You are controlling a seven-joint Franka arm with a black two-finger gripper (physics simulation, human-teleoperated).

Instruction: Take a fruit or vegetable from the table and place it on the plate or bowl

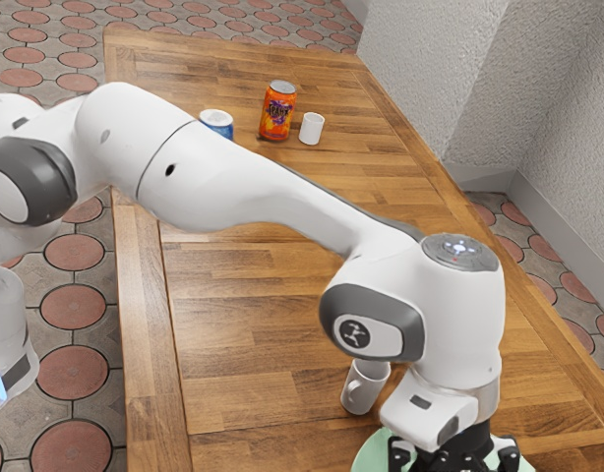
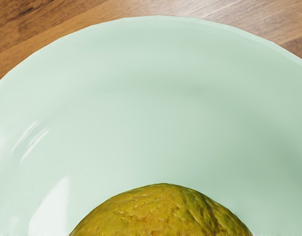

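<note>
A yellow-green, rough-skinned fruit (image 2: 161,211) sits right under my hand, over the inside of a pale green plate (image 2: 141,88). In the exterior view the plate's rim (image 1: 366,458) peeks out at the table's near edge, beneath the black gripper (image 1: 450,460), which is cut off by the frame's lower edge. The arm's wrist hides the fruit in that view. Whether the fruit rests on the plate or hangs just above it cannot be told.
A white mug (image 1: 364,385) stands just beside the plate, close to my wrist. At the far end of the wooden table stand an orange can (image 1: 277,110), a small white cup (image 1: 311,128) and a blue can (image 1: 216,123). A white wall (image 1: 459,69) borders the exterior view's right.
</note>
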